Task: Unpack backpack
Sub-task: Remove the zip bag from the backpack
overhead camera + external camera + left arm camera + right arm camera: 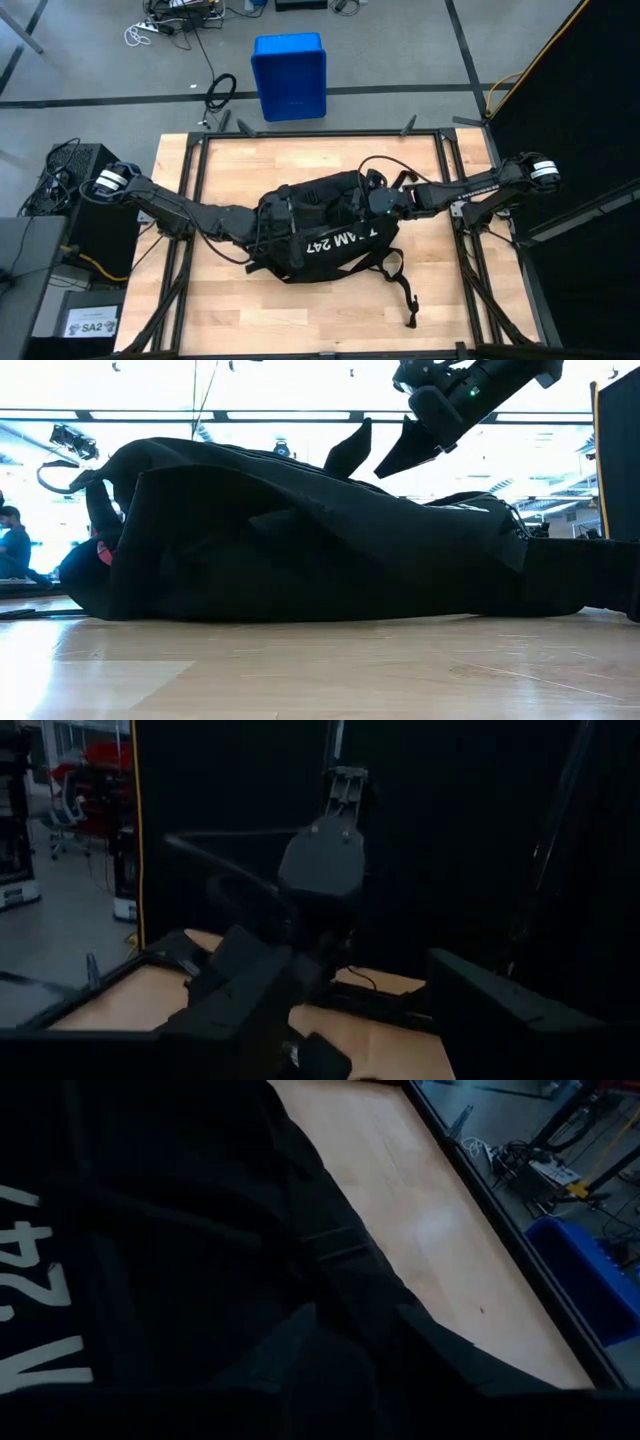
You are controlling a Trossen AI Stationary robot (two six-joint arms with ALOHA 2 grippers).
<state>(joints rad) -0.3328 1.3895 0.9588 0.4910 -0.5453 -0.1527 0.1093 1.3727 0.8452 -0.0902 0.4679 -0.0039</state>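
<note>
The black backpack (320,235) lies flat on the middle of the table, its white "TEAM 247" lettering (340,240) facing up, also seen in the right wrist view (40,1300). A strap (405,290) trails toward the near right. My right gripper (375,195) is mostly closed at the backpack's far right part (375,455). My left gripper (262,215) is above the backpack's middle. In the left wrist view its fingers (240,1000) stand wide apart, with table between them. My left gripper is above the backpack's middle, coming level from the table's left. I cannot tell whether its open fingers touch the fabric.
A blue plastic crate (290,75) stands on the floor beyond the far edge, also visible in the right wrist view (590,1270). Bare wood shows along the far side (300,160) and the near side (250,310). Cables lie on the floor.
</note>
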